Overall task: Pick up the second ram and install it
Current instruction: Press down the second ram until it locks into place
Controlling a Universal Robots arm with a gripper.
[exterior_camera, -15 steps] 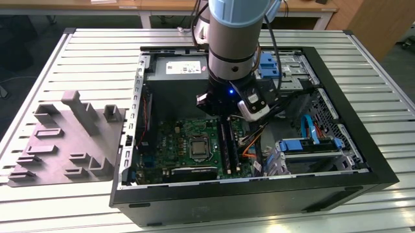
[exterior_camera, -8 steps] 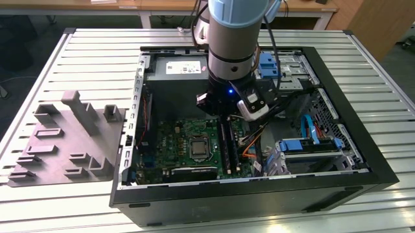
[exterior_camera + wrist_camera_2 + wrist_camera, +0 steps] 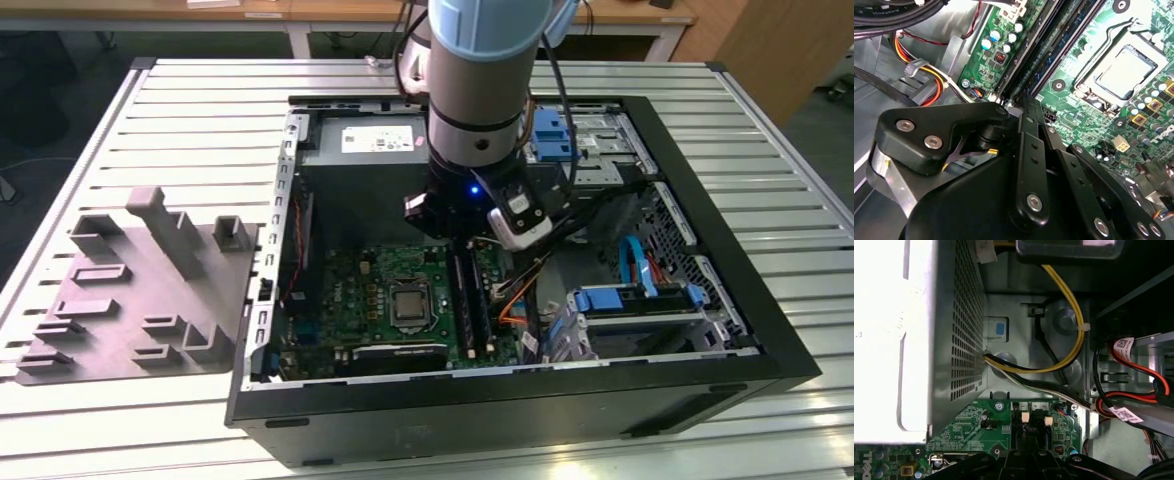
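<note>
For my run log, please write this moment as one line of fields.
stage: installing | gripper: low inside PC case, over RAM slots | second ram: in slots below gripper | tray: outside case

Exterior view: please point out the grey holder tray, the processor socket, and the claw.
grey holder tray (image 3: 120,330), exterior view, on its flat base.
processor socket (image 3: 406,301), exterior view, on the middle of its metal lid.
claw (image 3: 465,252), exterior view, on its lower end above the memory slots.

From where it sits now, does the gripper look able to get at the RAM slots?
Probably yes. The gripper is inside the open case, right over the RAM slots on the motherboard, with nothing visible between them in the exterior view.
</note>
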